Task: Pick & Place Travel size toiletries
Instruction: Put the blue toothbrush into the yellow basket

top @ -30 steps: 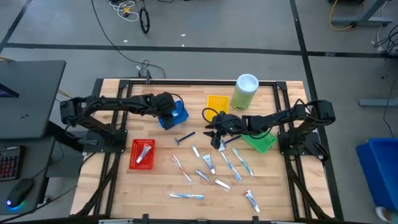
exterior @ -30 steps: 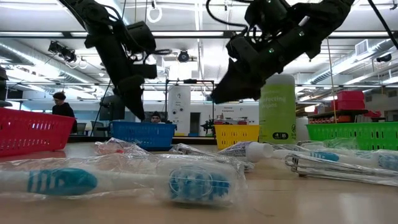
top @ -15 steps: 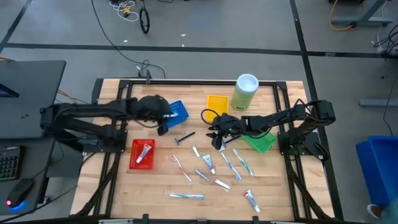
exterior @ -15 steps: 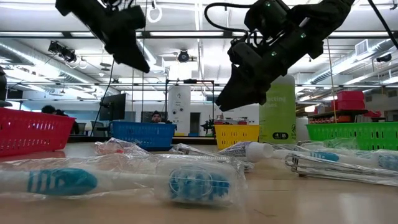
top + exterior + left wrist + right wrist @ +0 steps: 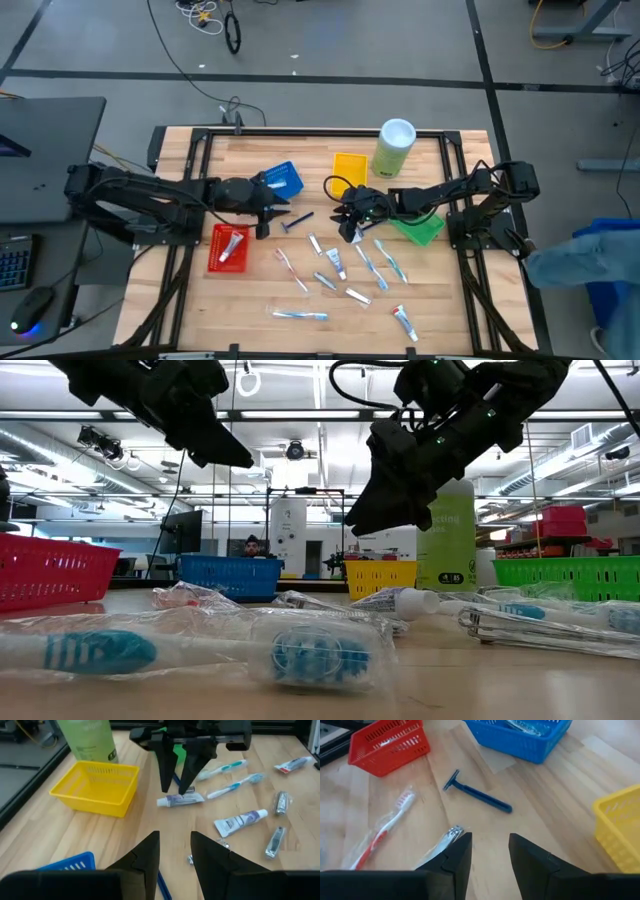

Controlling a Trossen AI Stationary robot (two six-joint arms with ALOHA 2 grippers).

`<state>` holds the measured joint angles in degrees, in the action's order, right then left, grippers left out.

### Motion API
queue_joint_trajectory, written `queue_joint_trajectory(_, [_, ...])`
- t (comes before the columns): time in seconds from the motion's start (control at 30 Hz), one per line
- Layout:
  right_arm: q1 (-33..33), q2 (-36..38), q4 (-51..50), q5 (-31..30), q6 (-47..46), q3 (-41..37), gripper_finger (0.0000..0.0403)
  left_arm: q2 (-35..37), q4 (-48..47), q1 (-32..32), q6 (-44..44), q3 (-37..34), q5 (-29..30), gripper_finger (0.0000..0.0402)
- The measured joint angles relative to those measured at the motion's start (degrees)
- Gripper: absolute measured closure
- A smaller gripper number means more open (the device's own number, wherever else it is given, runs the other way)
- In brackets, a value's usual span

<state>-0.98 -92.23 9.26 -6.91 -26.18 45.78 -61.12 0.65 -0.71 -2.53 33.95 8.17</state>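
Observation:
The travel size toiletries lie scattered on the wooden table: white mini tubes, wrapped toothbrushes and a dark blue razor. My left gripper hangs open just left of the razor. Its wrist view shows the razor's handle between its fingers. My right gripper is open right of the razor, above a mini tube. In the low view it stands well above the table. The right wrist view shows the razor and a pink toothbrush ahead.
A red tray holding one tube sits near my left gripper. The blue tray, yellow tray, green tray and tall pale-green canister stand farther back. A person's blue sleeve shows beyond the table's right side.
My left gripper has moved from above the blue tray toward the table's near edge and right, ending beside the razor. My right gripper has stayed nearly still. A person's sleeve has come into view at the right.

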Motion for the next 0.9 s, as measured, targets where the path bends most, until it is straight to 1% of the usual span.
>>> queue_joint_trajectory(0.07, [-0.7,0.0,-0.6,0.2,-0.4,0.0,0.0265,0.0,0.8,0.0,-0.1,-0.1,0.0,0.0283])
queue_joint_trajectory(0.2, [-2.6,1.2,-5.0,1.3,-2.1,0.3,0.0261,0.0,0.7,0.0,-0.2,-0.1,0.1,0.0283])
queue_joint_trajectory(0.33, [-5.8,4.4,-14.1,4.1,-5.1,2.7,0.0265,0.0,0.6,0.0,-0.2,-0.1,0.1,0.0283])
queue_joint_trajectory(0.4, [-8.3,5.6,-20.2,3.9,-7.0,4.3,0.0268,0.0,0.6,0.0,-0.2,-0.1,0.1,0.0283])
queue_joint_trajectory(0.47, [-11.1,6.3,-26.0,3.9,-10.7,5.4,0.0269,0.0,0.5,0.0,-0.2,-0.1,0.1,0.0283])
queue_joint_trajectory(0.53, [-14.0,6.3,-29.2,4.1,-15.4,5.6,0.0266,0.0,0.4,0.0,-0.2,-0.1,0.1,0.0283])
queue_joint_trajectory(0.63, [-18.6,4.7,-31.4,4.1,-22.6,5.6,0.0254,0.0,0.4,0.0,-0.3,-0.1,0.2,0.0283])
queue_joint_trajectory(0.7, [-21.3,3.1,-32.8,4.1,-25.5,5.6,0.0243,0.0,0.5,0.0,-0.2,-0.1,0.2,0.0283])
queue_joint_trajectory(0.8, [-23.8,0.6,-33.8,1.6,-27.0,5.6,0.0224,0.0,0.5,0.0,-0.2,-0.1,0.2,0.0283])
queue_joint_trajectory(0.9, [-24.5,-1.5,-34.0,-0.9,-27.0,5.6,0.0205,0.0,0.4,0.0,-0.2,-0.1,0.2,0.0283])
